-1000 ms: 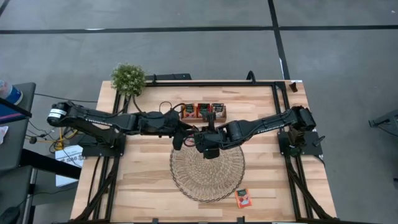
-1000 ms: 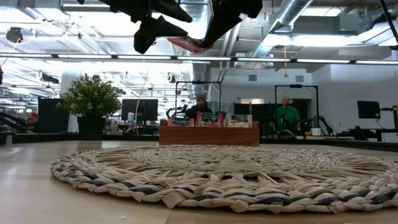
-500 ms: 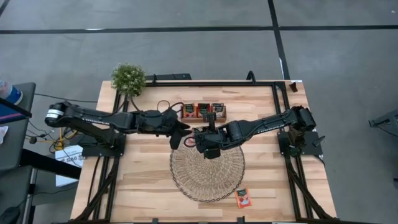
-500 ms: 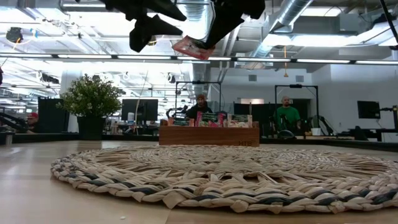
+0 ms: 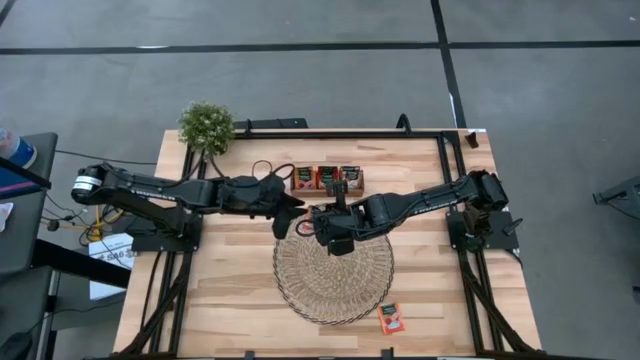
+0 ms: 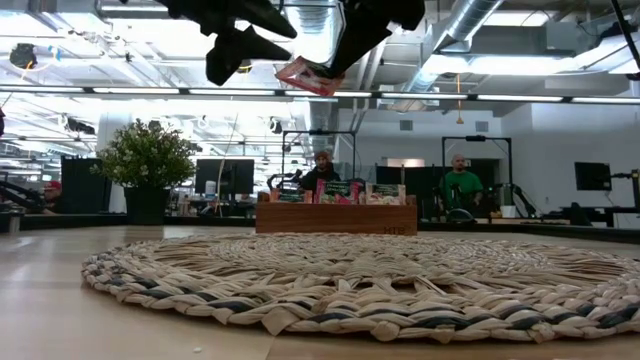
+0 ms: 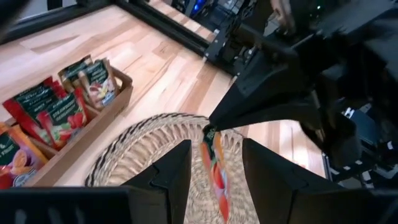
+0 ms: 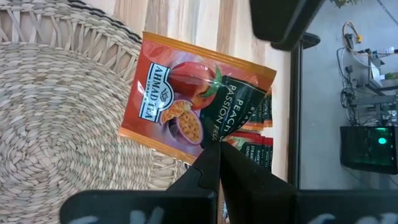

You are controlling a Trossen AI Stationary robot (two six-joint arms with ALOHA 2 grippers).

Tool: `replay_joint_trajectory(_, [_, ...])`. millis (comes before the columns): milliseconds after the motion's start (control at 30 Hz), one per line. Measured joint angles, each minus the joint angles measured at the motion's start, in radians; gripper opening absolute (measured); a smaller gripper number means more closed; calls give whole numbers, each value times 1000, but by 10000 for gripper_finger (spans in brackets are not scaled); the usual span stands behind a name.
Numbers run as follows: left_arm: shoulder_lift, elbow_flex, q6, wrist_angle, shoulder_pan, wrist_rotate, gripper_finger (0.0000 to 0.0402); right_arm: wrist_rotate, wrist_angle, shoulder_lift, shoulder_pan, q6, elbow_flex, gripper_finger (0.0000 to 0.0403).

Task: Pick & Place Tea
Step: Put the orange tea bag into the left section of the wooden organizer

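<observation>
Tea sachet [image 8: 194,106], orange with a dark green band, hung pinched by its green edge in the clenched jaws of the right gripper [image 8: 216,148], high above the far rim of the woven mat [image 5: 333,275]. The left gripper [image 7: 214,163] faced it edge-on, jaws spread to either side and not touching. This looked like a hand-over. Next, the left gripper needed to close on the sachet and the right one to let go. Another sachet [image 5: 391,318] lay beside the mat.
</observation>
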Motion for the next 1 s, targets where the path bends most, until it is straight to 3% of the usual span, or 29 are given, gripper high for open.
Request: replay_joint_trajectory(1000, [66, -1, 27, 77, 0, 18, 128, -2, 21, 0, 0, -2, 0, 0])
